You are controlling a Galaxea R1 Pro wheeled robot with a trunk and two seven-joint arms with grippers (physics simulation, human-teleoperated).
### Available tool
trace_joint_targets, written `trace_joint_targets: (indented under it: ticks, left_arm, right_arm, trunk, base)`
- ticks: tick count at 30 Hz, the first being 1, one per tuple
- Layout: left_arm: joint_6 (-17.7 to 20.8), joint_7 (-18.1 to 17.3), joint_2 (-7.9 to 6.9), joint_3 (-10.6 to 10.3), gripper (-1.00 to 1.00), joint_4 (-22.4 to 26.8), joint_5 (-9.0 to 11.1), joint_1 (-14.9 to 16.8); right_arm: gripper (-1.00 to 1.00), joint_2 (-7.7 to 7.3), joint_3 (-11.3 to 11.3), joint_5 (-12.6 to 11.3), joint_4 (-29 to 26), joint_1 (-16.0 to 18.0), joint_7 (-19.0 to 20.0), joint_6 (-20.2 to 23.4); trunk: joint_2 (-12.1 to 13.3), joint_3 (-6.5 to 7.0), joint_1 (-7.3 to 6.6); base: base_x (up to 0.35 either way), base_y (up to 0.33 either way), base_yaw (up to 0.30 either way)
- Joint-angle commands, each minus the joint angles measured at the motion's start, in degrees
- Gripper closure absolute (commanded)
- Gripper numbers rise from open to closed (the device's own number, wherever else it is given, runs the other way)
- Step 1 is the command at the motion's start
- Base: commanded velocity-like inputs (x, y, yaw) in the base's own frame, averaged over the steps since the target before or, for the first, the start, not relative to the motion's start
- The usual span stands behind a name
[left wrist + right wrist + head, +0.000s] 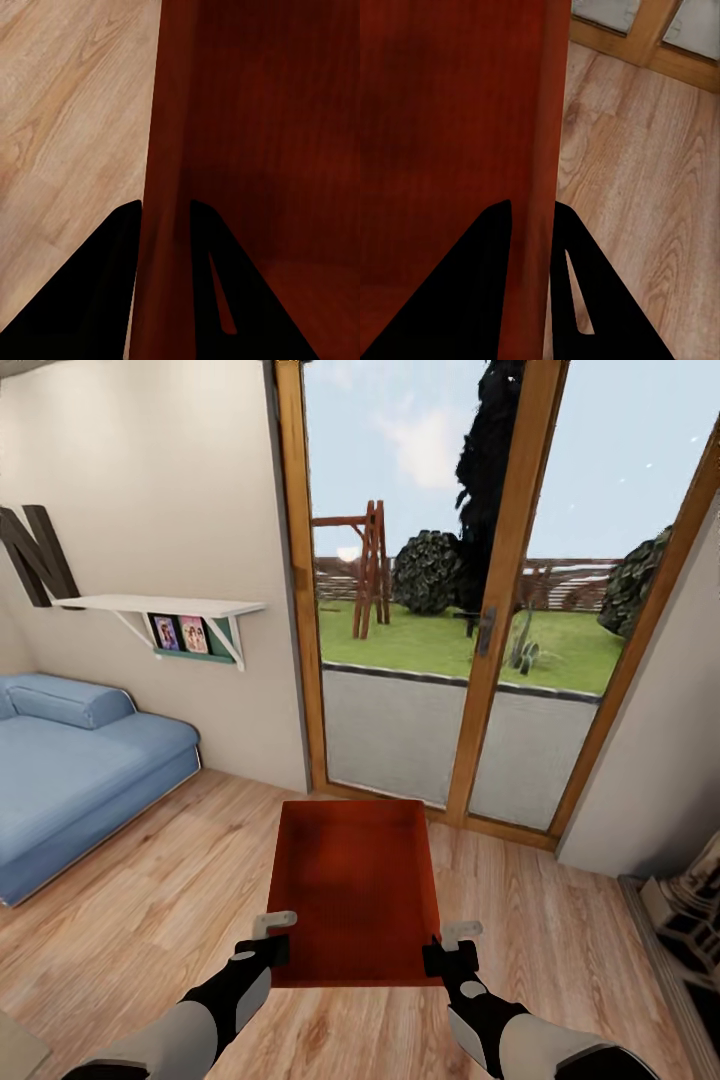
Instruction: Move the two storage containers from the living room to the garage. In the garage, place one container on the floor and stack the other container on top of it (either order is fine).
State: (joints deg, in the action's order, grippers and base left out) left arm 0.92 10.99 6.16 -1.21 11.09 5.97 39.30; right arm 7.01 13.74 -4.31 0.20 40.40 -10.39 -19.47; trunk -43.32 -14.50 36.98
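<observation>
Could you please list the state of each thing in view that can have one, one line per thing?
storage container: open-topped, empty, held level between both grippers above the wood floor.
left gripper: shut on the storage container's side wall, one finger outside, one inside.
right gripper: shut on the opposite wall, likewise.
glass doors: closed.
shelf: on the wall, with pictures beneath.
sofa: unoccupied.

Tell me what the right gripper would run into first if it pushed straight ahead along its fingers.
The right gripper already straddles the storage container's side wall; pushing on, it would likely bottom out on that wall's rim.
</observation>
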Motion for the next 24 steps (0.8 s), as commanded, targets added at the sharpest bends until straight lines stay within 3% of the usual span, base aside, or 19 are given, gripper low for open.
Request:
trace_joint_targets:
  ticks: [1, 24]
  left_arm:
    - [0.13, 1.12, -0.8, 0.24, 1.0, -0.11, 0.45, -0.01]
    - [0.13, 1.08, -0.8, 0.24, 1.0, -0.15, 0.44, -0.01]
  right_arm:
    - [1.0, 0.03, -2.09, -0.17, -0.12, 0.1, -0.19, -1.27]
    - [1.0, 0.03, -2.11, -0.19, -0.12, 0.08, -0.22, -1.27]
  trunk:
    - [-0.06, 0.02, 0.01]
    - [-0.06, 2.09, 0.01]
  base:
    - [0.0, 0.0, 0.0]
    - [0.0, 0.0, 0.0]
